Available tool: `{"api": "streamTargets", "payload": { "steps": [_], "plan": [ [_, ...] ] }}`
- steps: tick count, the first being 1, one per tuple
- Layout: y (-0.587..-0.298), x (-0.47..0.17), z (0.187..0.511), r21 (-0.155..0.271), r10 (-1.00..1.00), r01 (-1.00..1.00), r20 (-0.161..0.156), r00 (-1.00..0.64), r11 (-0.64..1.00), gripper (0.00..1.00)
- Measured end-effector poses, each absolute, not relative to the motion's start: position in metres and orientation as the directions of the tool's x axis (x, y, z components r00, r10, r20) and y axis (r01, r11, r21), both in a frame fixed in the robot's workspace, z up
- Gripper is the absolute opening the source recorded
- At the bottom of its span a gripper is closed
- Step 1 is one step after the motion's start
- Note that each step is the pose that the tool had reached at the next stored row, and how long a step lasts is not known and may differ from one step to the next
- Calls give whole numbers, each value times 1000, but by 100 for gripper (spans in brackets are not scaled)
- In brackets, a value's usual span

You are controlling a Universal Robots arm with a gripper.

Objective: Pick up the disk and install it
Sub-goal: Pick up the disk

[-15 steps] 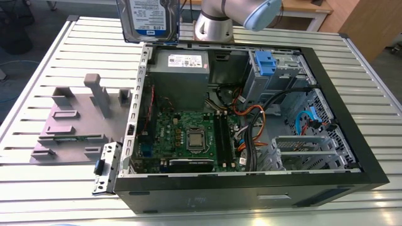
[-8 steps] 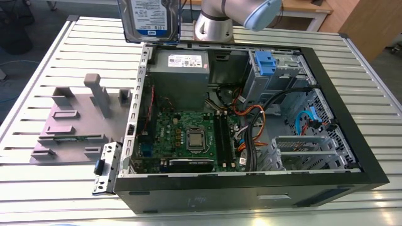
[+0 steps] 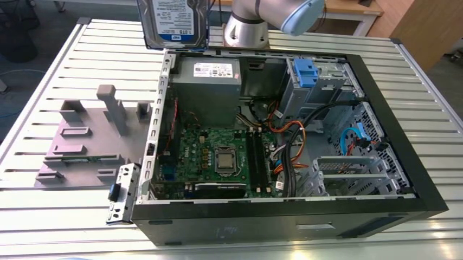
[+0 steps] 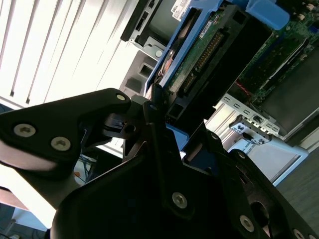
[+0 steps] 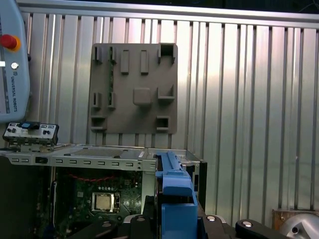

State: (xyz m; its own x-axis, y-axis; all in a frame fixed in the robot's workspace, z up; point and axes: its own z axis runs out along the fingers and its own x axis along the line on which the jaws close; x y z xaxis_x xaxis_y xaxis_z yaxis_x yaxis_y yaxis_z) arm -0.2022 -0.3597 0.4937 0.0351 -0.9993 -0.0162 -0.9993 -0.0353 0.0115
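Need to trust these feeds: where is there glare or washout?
Exterior view: glare on the near edge of the slatted metal table; the silver rectangular hard drive in a blue plastic frame cropped at top. Second wrist view: table slats washed out, drive's underside evenly lit. First wrist view: bright streaks on slats, green motherboard in shadow.

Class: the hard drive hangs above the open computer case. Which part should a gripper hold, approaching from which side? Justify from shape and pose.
Pinch the hard drive across its two broad flat faces at the upper end, coming from above. It hangs upright and is thin, so a pinch fits, as the gripper seems to hold it, leaving the lower end free over the computer case.
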Motion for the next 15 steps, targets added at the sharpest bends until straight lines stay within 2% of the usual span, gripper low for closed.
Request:
{"api": "streamTargets", "payload": {
  "steps": [15],
  "plan": [
    [-360, -198, 494, 12, -999, -999, -16, 35, -35, 36]
  ]
}}
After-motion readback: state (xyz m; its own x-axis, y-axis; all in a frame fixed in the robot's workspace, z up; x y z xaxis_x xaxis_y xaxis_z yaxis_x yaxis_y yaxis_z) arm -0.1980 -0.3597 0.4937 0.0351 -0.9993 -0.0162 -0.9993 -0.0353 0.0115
